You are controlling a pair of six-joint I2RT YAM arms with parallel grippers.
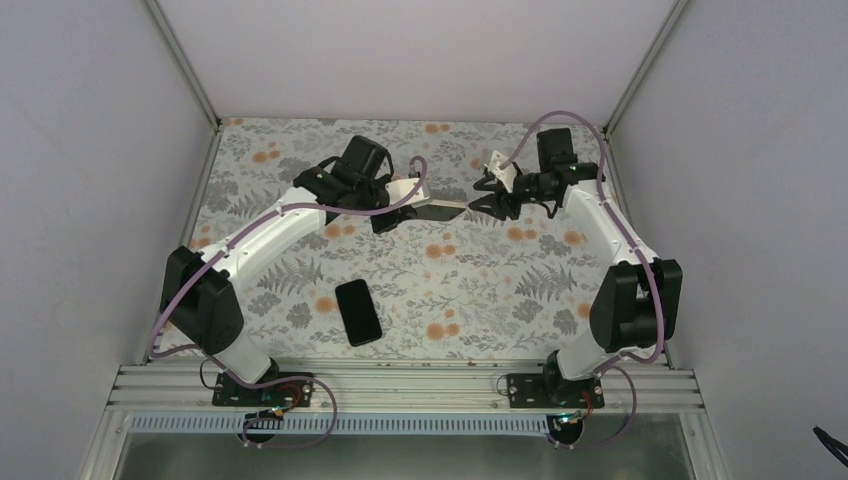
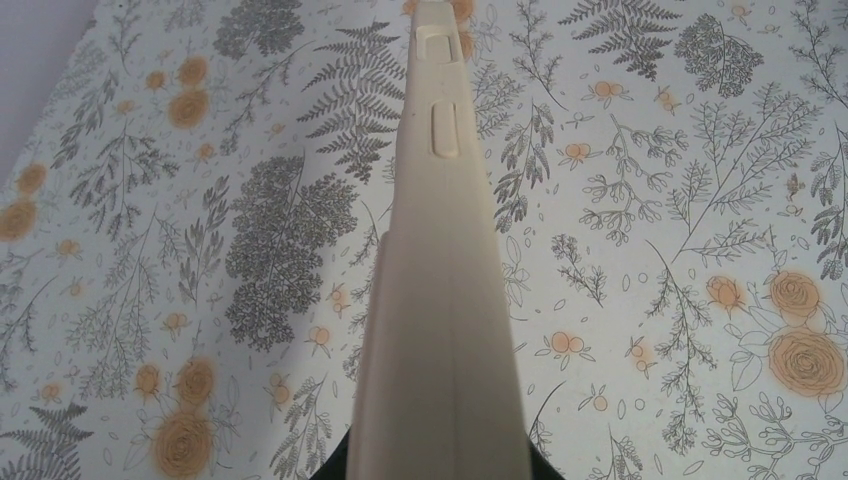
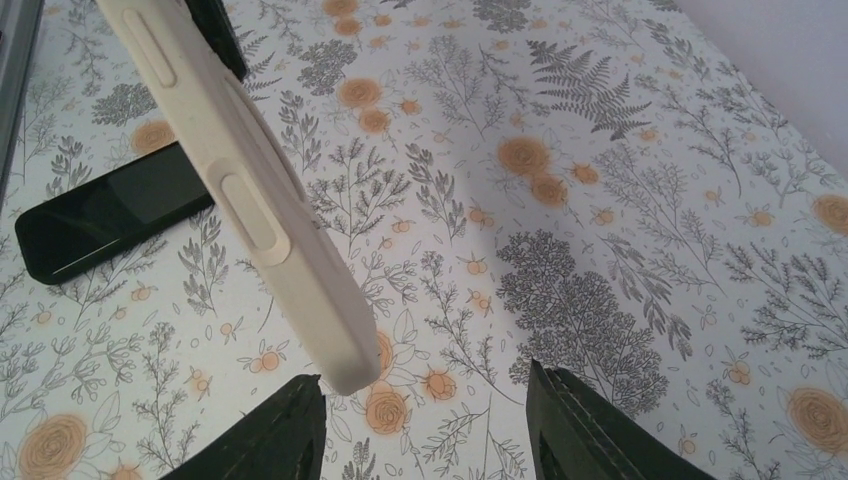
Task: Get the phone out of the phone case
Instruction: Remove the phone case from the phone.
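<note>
My left gripper (image 1: 403, 208) is shut on the phone case (image 1: 440, 210) and holds it above the table at the back middle. In the left wrist view the case (image 2: 440, 300) is edge-on, a cream-white strip with side buttons running up from my gripper (image 2: 435, 472). From above its face looks dark, so the phone seems to be inside; the phone itself is not clearly seen. My right gripper (image 1: 482, 200) is open, just right of the case's free end. In the right wrist view that end (image 3: 345, 365) hangs close by the left fingertip (image 3: 285, 420) of my gripper (image 3: 425, 430), untouched.
A second bare black phone (image 1: 358, 312) lies flat on the flowered cloth (image 1: 480, 290) near the front middle; it also shows in the right wrist view (image 3: 110, 215). Grey walls stand at the back and both sides.
</note>
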